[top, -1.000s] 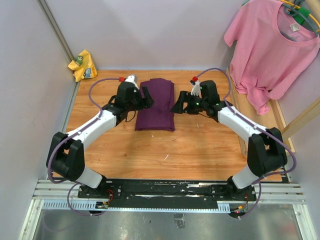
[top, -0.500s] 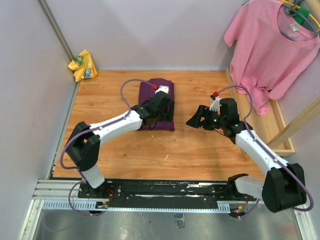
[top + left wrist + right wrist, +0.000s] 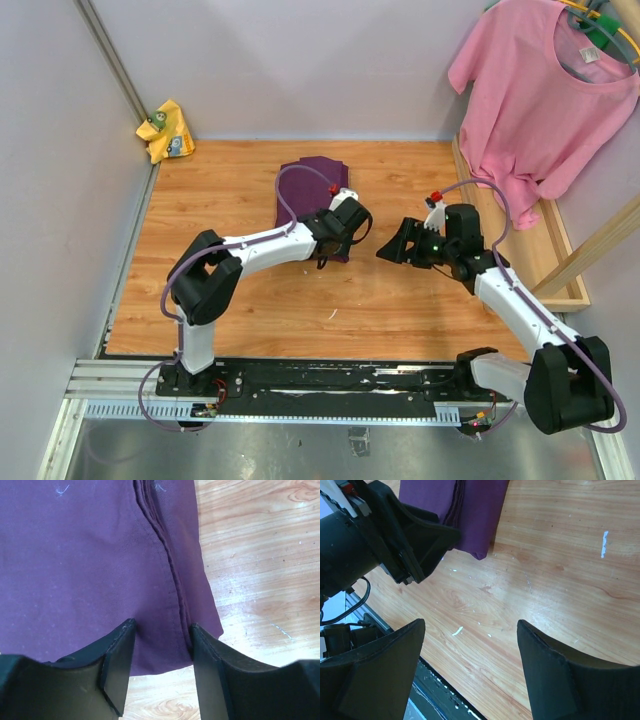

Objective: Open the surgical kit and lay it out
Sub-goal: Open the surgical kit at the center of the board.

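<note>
The surgical kit shows only as a folded dark purple cloth wrap [image 3: 310, 185] lying closed at the back middle of the wooden table. The tray, forceps, scissors and gauze are hidden. My left gripper [image 3: 340, 245] is open, low over the wrap's near right corner. In the left wrist view the wrap [image 3: 90, 555] fills much of the frame, and my left gripper [image 3: 162, 630] straddles the layered fold near the wrap's edge. My right gripper [image 3: 388, 250] is open and empty, to the right of the wrap. In the right wrist view my right gripper [image 3: 470, 625] is above bare wood, with the wrap's corner [image 3: 470, 510] beyond it.
A yellow rag [image 3: 165, 130] lies in the back left corner. A pink T-shirt [image 3: 545, 90] hangs at the back right over a wooden ledge [image 3: 560, 250]. A small white scrap [image 3: 333, 313] lies on the table in front of the wrap.
My left arm has swung from the wrap's left side across to its near right corner. My right gripper has drawn back to the right, away from the wrap.
</note>
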Robot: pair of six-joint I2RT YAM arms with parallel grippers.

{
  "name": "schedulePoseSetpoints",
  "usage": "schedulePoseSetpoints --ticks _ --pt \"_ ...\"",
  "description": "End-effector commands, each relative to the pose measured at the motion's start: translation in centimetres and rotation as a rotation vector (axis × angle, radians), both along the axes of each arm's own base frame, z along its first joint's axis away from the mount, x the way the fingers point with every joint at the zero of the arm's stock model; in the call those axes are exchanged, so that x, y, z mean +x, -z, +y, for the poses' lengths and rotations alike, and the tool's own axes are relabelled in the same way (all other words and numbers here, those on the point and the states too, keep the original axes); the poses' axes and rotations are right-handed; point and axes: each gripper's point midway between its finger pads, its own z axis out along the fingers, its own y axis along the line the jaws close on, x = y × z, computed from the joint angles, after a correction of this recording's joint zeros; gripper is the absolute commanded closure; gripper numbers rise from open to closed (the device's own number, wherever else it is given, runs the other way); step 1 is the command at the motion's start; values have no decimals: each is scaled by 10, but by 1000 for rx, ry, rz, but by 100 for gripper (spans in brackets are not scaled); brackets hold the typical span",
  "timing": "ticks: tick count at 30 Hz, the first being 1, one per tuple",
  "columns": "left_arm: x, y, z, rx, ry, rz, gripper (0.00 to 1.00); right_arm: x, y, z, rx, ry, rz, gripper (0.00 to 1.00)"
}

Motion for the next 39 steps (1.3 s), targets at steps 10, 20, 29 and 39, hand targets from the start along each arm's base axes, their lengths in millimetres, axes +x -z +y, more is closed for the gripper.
schedulePoseSetpoints --ticks 10,20,29,39 --pt "8 -22 4 20 -62 -58 100 2 7 -6 34 1 10 25" --pt "42 -76 71 -141 -256 -139 100 6 -4 -4 39 -15 13 25" --pt "44 -83 206 -263 -544 -197 100 11 -15 1 54 -34 17 25" --pt "19 -28 299 -289 -788 -158 97 7 -9 8 46 -59 36 25"
